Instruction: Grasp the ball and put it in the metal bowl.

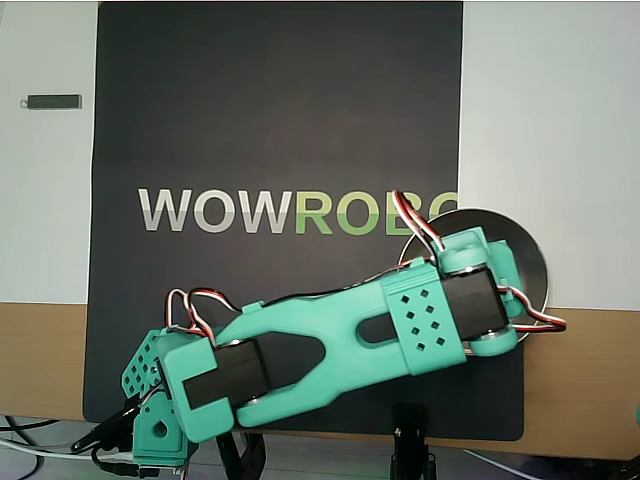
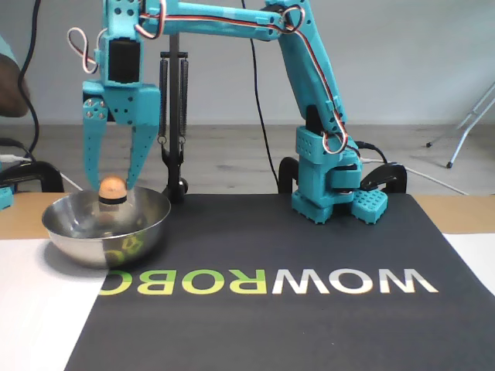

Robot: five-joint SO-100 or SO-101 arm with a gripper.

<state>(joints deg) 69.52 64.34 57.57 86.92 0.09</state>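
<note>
In the fixed view the metal bowl (image 2: 93, 239) stands at the left, half on the black mat. My teal gripper (image 2: 110, 184) hangs straight down over it, with its fingertips just at the rim. The small orange ball (image 2: 113, 185) sits between the fingertips, held clear of the bowl's bottom, with a dark piece right under it. In the overhead view the arm's wrist covers most of the bowl (image 1: 535, 262). The ball and the fingers are hidden there.
The black mat (image 1: 280, 120) with the WOWROBO lettering fills the middle, with white sheets on either side. A small dark stick (image 1: 52, 101) lies at the overhead view's far left. A black stand with a spring (image 2: 174, 116) rises behind the bowl. The arm's base (image 2: 329, 189) stands on the mat's back edge.
</note>
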